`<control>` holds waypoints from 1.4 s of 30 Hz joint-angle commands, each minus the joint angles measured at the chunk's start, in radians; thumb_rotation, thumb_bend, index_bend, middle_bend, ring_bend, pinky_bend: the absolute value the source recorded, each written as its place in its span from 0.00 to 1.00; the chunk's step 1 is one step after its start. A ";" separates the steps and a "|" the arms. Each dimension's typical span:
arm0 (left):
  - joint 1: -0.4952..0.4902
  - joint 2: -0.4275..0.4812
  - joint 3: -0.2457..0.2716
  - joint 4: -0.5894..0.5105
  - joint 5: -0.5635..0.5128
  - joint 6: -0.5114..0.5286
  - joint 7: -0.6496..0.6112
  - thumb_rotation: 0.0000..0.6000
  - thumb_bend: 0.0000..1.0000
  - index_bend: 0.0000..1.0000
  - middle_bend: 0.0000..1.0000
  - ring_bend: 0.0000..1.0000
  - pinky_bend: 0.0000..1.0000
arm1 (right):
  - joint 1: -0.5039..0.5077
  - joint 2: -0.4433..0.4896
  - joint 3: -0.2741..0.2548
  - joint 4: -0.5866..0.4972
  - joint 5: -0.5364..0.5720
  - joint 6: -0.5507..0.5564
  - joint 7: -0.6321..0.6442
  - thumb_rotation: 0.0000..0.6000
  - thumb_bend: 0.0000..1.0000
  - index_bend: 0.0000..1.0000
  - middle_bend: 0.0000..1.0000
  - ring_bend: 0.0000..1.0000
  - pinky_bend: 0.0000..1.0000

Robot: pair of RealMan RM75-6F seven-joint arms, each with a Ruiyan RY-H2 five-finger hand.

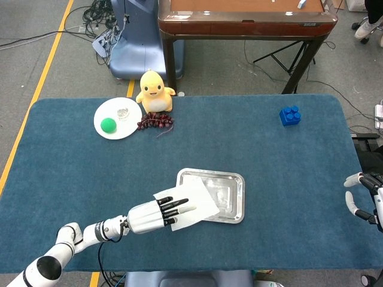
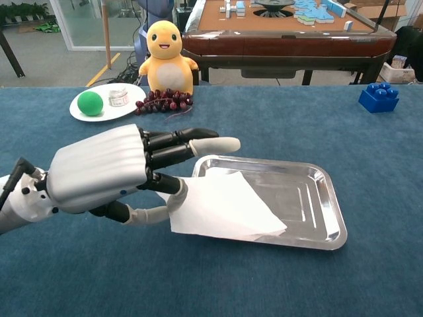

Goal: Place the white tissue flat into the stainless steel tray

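- Holding the tissue (image 2: 221,208) by its near-left corner, the left hand (image 2: 109,172) has the thumb tucked under the sheet and the index finger curled down against it, while the other fingers (image 2: 198,142) reach out nearly straight above it.
- The tissue slopes from that hand's grip across the near-left corner of the tray (image 2: 324,205); its far part lies over the tray floor and its near edge hangs past the rim onto the blue cloth, so it is not lying flat inside.
- From the head view the same sheet (image 1: 192,203) covers the tray's (image 1: 236,197) left side, with the hand (image 1: 152,214) just to the left of it.
- To the right of that hand's fingertips the rest of the tray floor is bare metal and shiny.
- Well beyond the left hand, at the far-left of the table (image 2: 370,277), sits a white plate (image 2: 106,109) with a green ball (image 2: 90,103) and a small clear cup (image 2: 118,98) on it.
- Just beside the plate lies a bunch of dark grapes (image 2: 164,101), and a yellow toy duck (image 2: 162,56) stands upright right behind them.
- A blue block (image 2: 378,97) rests far off to the right at the table's back edge, well apart from everything else.
- The right hand (image 1: 362,197) shows only in the head view at the table's right edge, fingers apart and curved, with nothing in it.
- Nothing lies between the left hand and the tray apart from the tissue itself.
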 commanded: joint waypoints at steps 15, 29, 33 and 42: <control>0.036 -0.013 -0.043 -0.045 -0.094 -0.084 0.014 1.00 0.32 0.31 0.03 0.00 0.38 | 0.003 -0.004 0.000 0.001 0.003 -0.009 -0.005 1.00 0.46 0.48 0.42 0.27 0.37; 0.023 -0.023 -0.069 -0.119 -0.128 -0.152 0.061 1.00 0.25 0.24 0.03 0.00 0.38 | 0.000 0.000 0.001 0.002 0.005 -0.005 0.004 1.00 0.46 0.48 0.42 0.27 0.37; 0.014 -0.026 -0.075 -0.127 -0.131 -0.170 0.074 1.00 0.25 0.24 0.03 0.00 0.38 | -0.002 0.001 0.002 0.002 0.005 -0.001 0.007 1.00 0.46 0.48 0.42 0.27 0.37; -0.005 -0.032 -0.084 -0.134 -0.137 -0.208 0.097 1.00 0.25 0.24 0.03 0.00 0.38 | -0.006 0.005 0.003 0.001 0.004 0.006 0.014 1.00 0.46 0.48 0.42 0.27 0.37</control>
